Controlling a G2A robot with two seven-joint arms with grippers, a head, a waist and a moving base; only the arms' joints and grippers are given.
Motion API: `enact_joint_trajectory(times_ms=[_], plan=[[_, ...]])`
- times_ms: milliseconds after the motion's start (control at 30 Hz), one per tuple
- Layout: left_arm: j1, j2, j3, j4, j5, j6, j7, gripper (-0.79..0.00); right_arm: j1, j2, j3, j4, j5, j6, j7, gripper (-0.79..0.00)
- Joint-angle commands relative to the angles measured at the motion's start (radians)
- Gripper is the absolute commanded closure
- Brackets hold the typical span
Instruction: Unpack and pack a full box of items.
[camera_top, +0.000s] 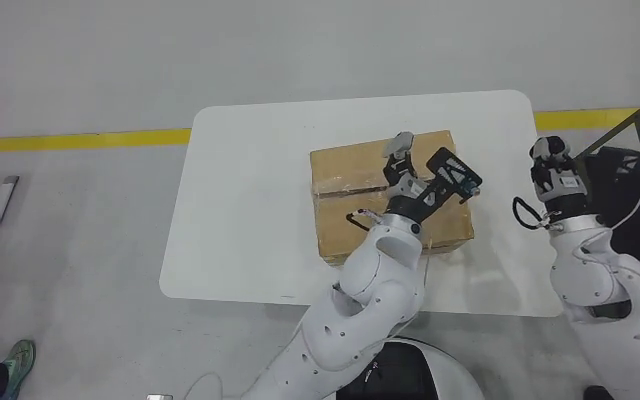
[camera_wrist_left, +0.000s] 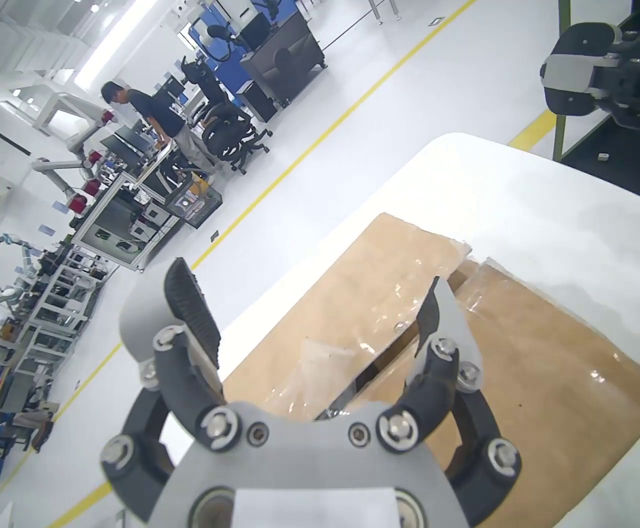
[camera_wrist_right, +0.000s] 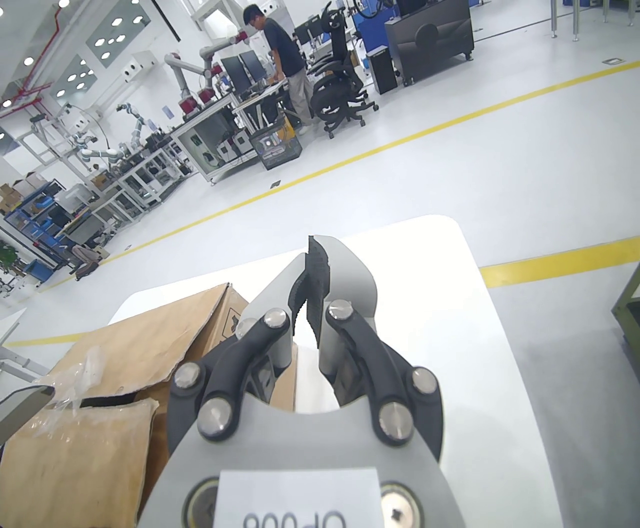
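Cardboard box (camera_top: 345, 175), taped flaps partly lifted, sat on the counter (camera_top: 250, 210); left pincer (camera_wrist_left: 307, 285) hung spread wide over its centre seam, right pincer (camera_wrist_right: 311, 262) closed on nothing beside the box; one flap edge probably wanted hooking and slow lifting.

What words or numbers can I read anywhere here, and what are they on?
A white label on the base of the right gripper: upside down and cut off by the picture's edge, not readable whole.
Some black print on the side of the cardboard box: too small to read.
Nothing else is legible.
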Motion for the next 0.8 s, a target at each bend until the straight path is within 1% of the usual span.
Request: enact_joint_trajectory(times_ms=[0,100,233,367,400,433,467,500,600,633,767], plan=[[-0.015,-0.01,0.013,-0.009,-0.003,0.002,0.003,-0.785,-0.013,-0.001,0.014,-0.015,0.012,-0.002,-0.004,0.0],[-0.014,-0.018,0.003,-0.045,-0.019,0.0,-0.028,-0.785,-0.023,-0.001,0.037,-0.042,0.03,-0.026,0.004,0.0],[0.017,-0.018,-0.052,-0.136,-0.022,-0.003,-0.111,-0.785,-0.022,0.004,0.06,-0.086,0.012,-0.137,0.03,0.0],[0.078,-0.008,-0.137,-0.251,0.007,-0.011,-0.207,-0.785,-0.001,0.012,0.058,-0.105,-0.014,-0.303,0.089,-0.105],[0.096,-0.005,-0.16,-0.278,0.014,-0.014,-0.232,-0.785,0.009,0.014,0.052,-0.105,-0.014,-0.341,0.107,-0.179],[0.114,-0.003,-0.183,-0.307,0.02,-0.016,-0.25,-0.785,0.021,0.015,0.044,-0.1,-0.012,-0.372,0.123,-0.212],[0.133,0.0,-0.211,-0.331,0.029,-0.017,-0.273,-0.785,0.034,0.016,0.029,-0.098,-0.013,-0.408,0.145,-0.274],[0.151,0.003,-0.234,-0.353,0.036,-0.024,-0.292,-0.785,0.049,0.016,0.018,-0.091,-0.02,-0.43,0.163,-0.289],[0.209,0.011,-0.307,-0.419,0.058,-0.033,-0.334,-0.785,0.096,0.016,-0.04,-0.071,-0.032,-0.5,0.215,-0.292],[0.23,0.014,-0.334,-0.436,0.071,-0.03,-0.345,-0.785,0.112,0.016,-0.064,-0.066,-0.047,-0.524,0.241,-0.274],[0.31,0.022,-0.414,-0.496,0.085,-0.026,-0.356,-0.785,0.172,0.016,-0.152,-0.037,-0.103,-0.608,0.319,-0.262]])
